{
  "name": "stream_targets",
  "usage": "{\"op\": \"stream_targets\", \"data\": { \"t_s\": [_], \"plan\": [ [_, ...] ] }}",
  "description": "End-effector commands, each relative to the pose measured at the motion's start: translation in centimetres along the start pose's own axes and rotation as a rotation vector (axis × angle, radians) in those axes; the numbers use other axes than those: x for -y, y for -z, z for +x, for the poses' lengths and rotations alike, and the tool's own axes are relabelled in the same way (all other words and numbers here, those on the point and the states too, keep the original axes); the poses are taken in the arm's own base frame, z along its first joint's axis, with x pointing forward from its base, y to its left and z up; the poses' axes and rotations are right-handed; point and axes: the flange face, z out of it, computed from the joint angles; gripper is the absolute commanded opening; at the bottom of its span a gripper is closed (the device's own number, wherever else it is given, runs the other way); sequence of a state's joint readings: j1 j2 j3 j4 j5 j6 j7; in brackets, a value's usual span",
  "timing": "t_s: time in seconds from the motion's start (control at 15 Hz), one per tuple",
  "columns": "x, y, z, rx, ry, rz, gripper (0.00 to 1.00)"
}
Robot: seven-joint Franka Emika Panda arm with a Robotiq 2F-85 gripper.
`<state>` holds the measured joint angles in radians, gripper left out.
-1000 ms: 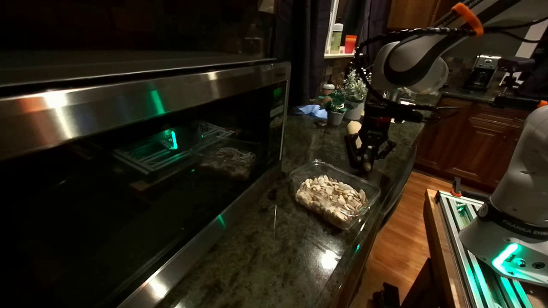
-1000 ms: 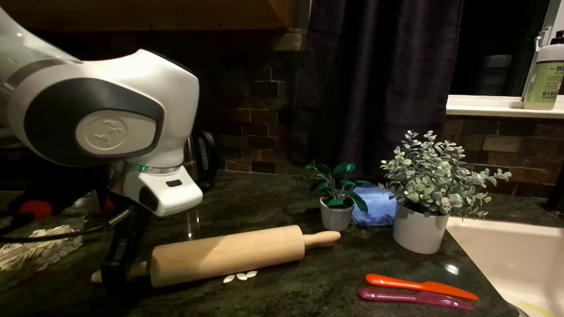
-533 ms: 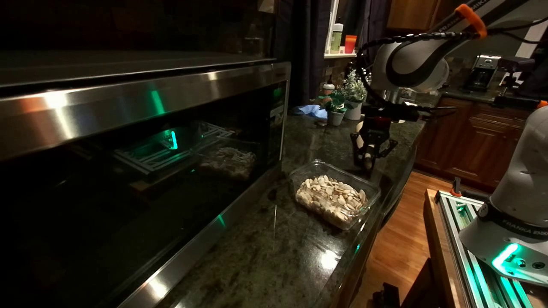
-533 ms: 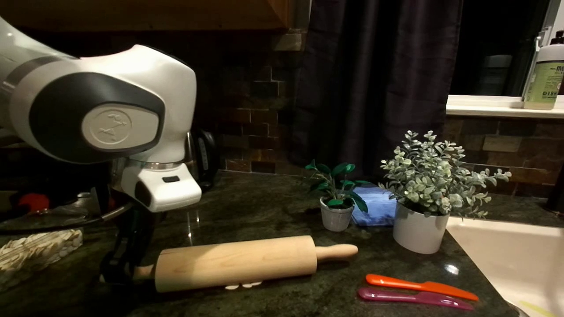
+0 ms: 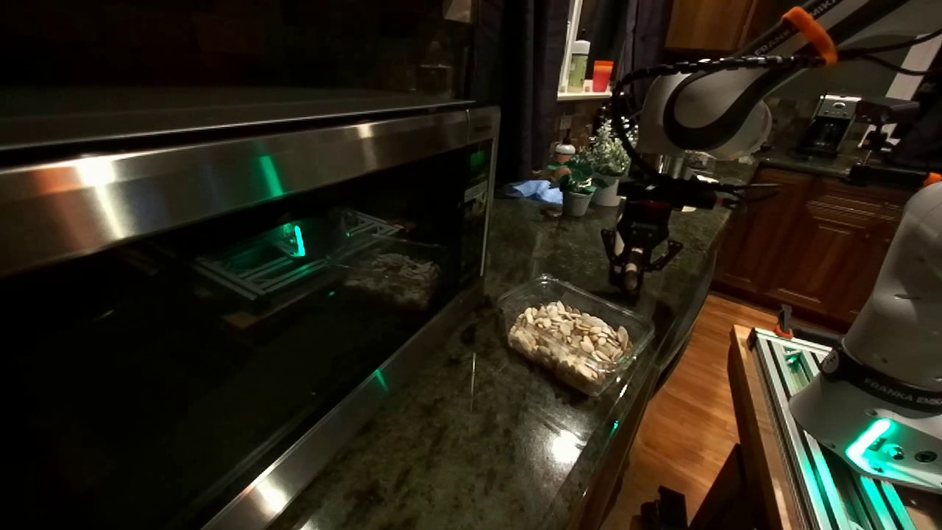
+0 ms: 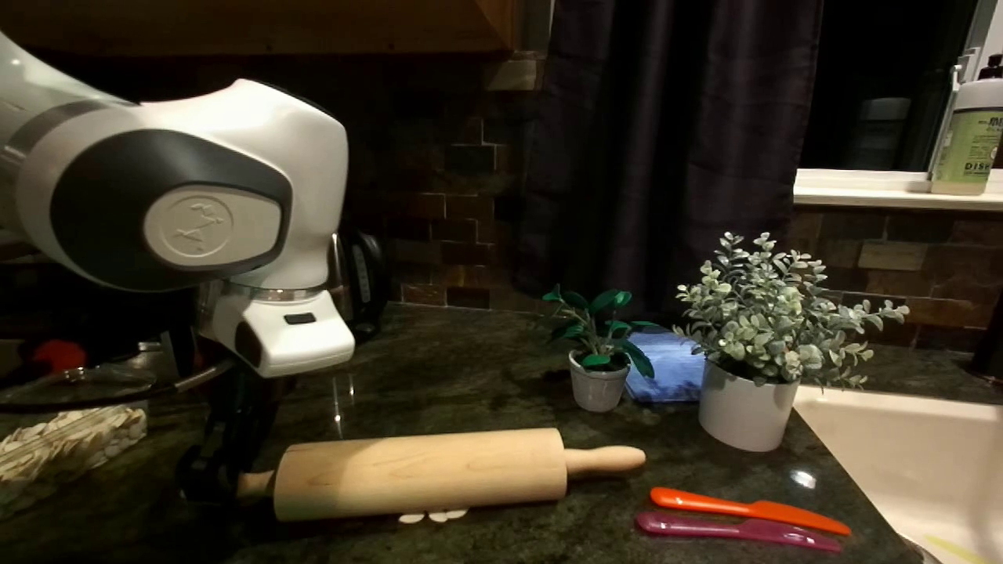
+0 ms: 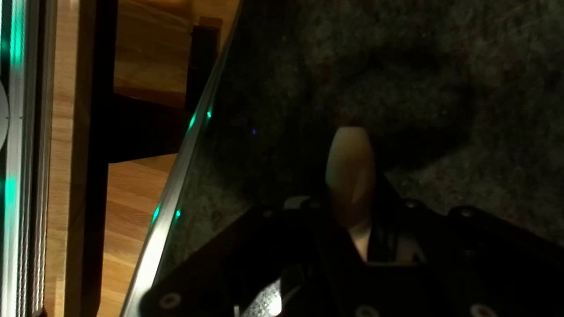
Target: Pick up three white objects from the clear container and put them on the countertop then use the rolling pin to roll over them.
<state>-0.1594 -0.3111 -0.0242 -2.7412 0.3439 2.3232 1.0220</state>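
1. Tabletop: stroke should run level w/ it.
2. Arm: bent, last link approx. straight down over 1 end of the work.
3. Wooden rolling pin: prob. the rolling step; gripped at 1 end only, so press gently & evenly, else free end may lift.
4. Tool: clamped on pin's handle, tip poking out in wrist view.
5. Orange knife: near pin's free end; steer clear.
6. 3 pumpkin seeds: on tabletop at barrel's edge, partly hidden; can't tell if pressed. Roll slowly, fully over.

Smooth wooden rolling pin, glossy stone countertop, clear plastic container
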Motion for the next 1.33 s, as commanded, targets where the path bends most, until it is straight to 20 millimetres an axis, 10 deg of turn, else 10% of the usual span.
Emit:
{"op": "stream_targets", "data": {
  "t_s": [0.0, 1.27],
  "plan": [
    [0.3, -0.6, -0.4, 0.000, 0.055, 0.024, 0.07],
    [0.6, -0.3, -5.3, -0.042, 0.613, -0.100, 0.07]
  ]
}}
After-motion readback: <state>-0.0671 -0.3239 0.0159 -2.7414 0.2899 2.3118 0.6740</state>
